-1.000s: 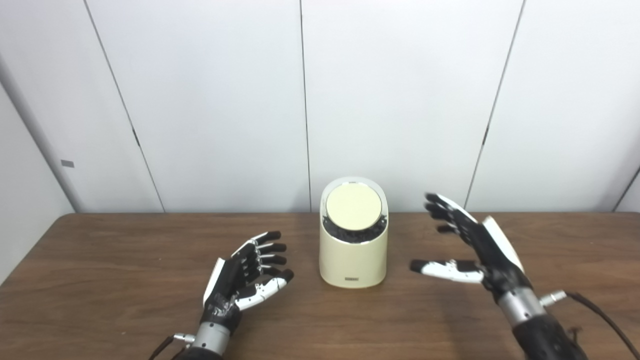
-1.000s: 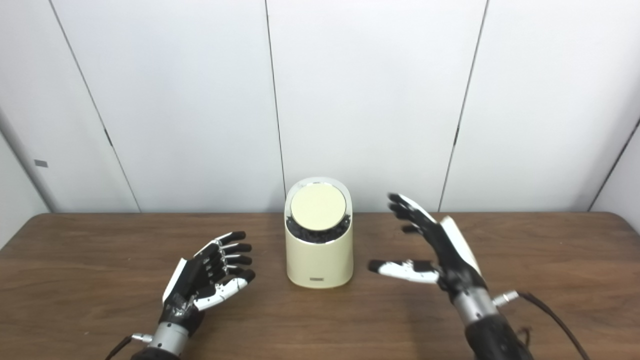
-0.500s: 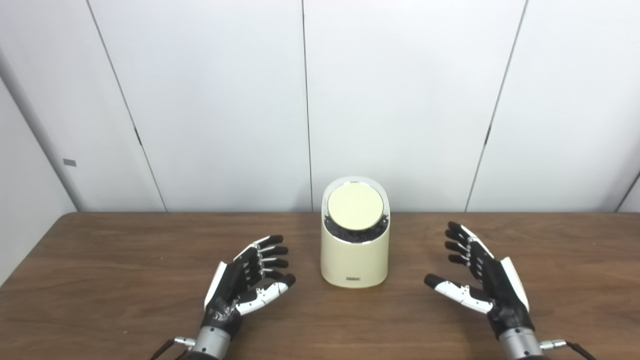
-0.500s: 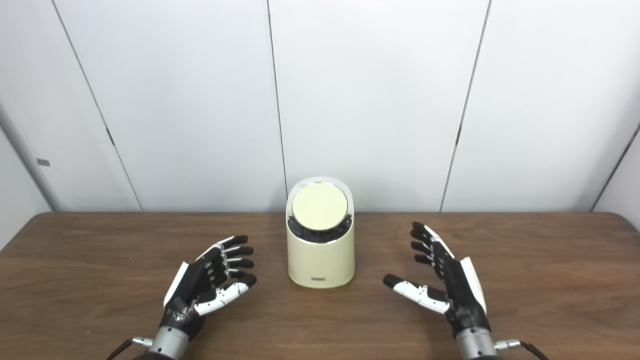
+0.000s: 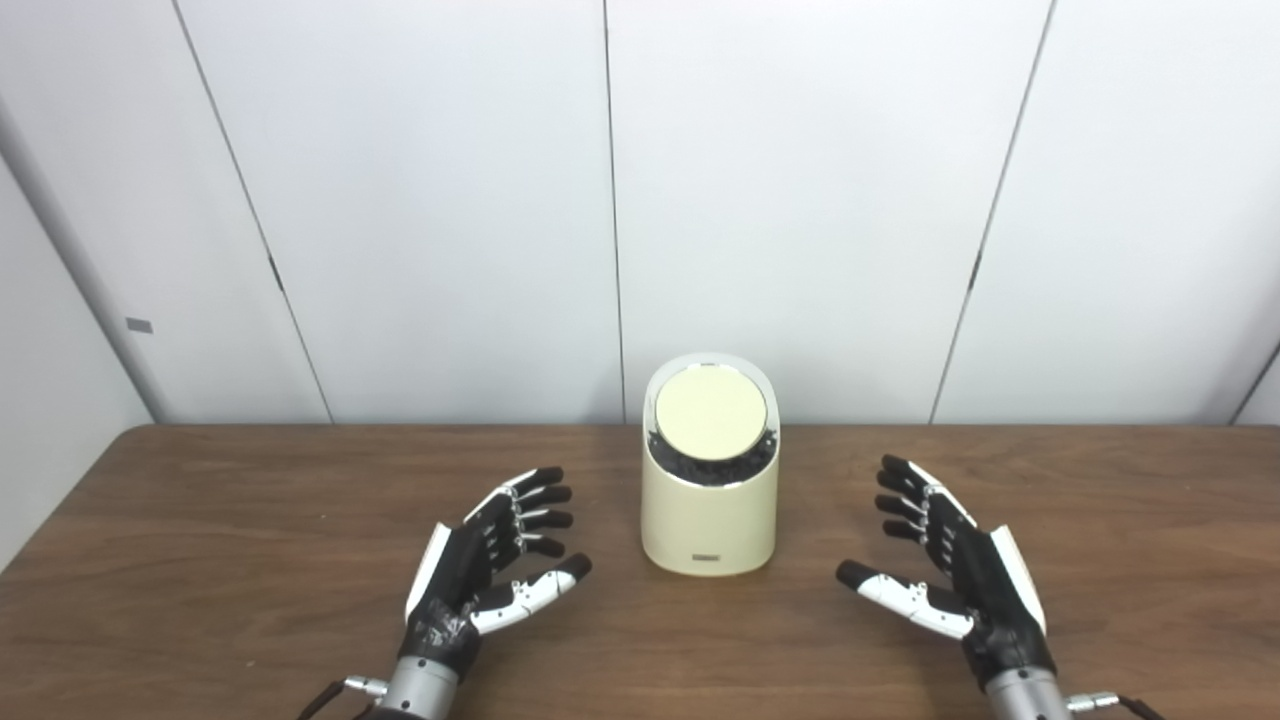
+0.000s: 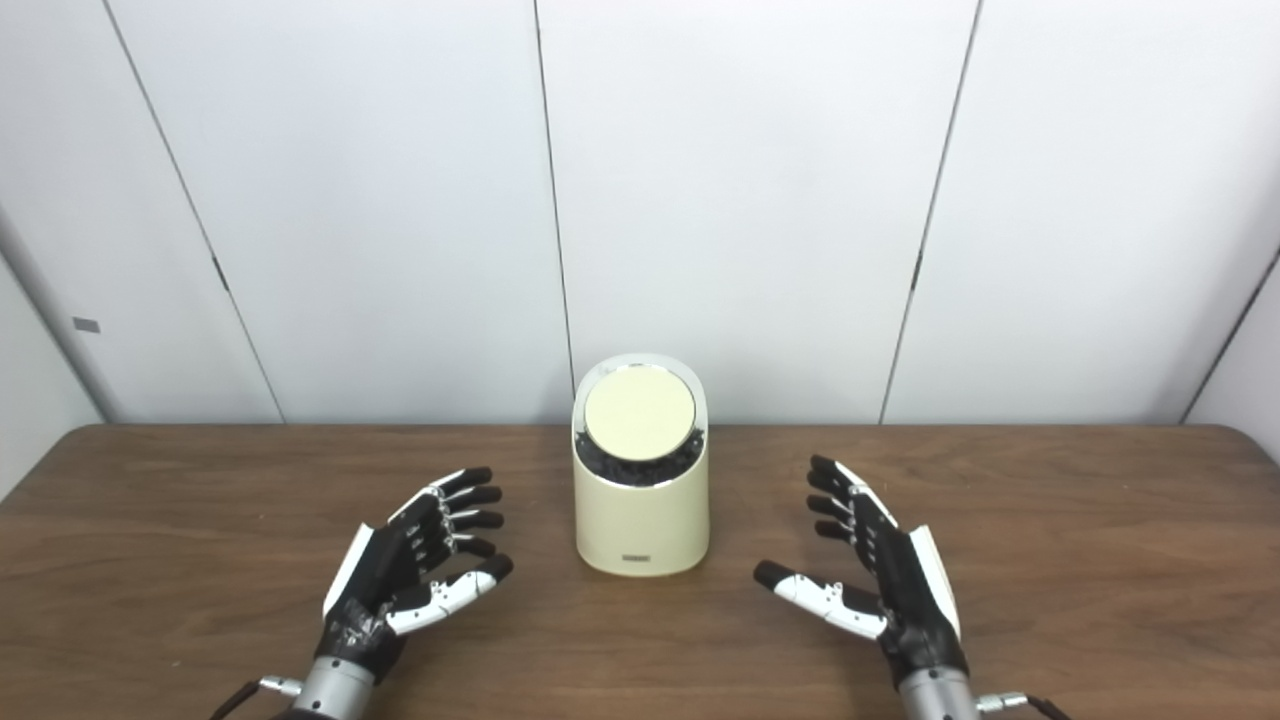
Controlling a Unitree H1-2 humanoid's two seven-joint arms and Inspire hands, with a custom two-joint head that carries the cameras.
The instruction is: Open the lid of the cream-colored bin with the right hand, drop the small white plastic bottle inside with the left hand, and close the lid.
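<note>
The bin (image 5: 709, 500) stands between both hands, lid (image 5: 711, 414) closed and slanted above a dark band. Left hand (image 5: 490, 565) and right hand (image 5: 950, 565) are spread, empty, palms inward.

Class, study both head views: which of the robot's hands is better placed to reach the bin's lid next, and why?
Neither clearly. The left hand and the right hand are both open, flanking the cream-colored bin about equally, touching nothing. The lid looks closed. No bottle is visible on the table.
</note>
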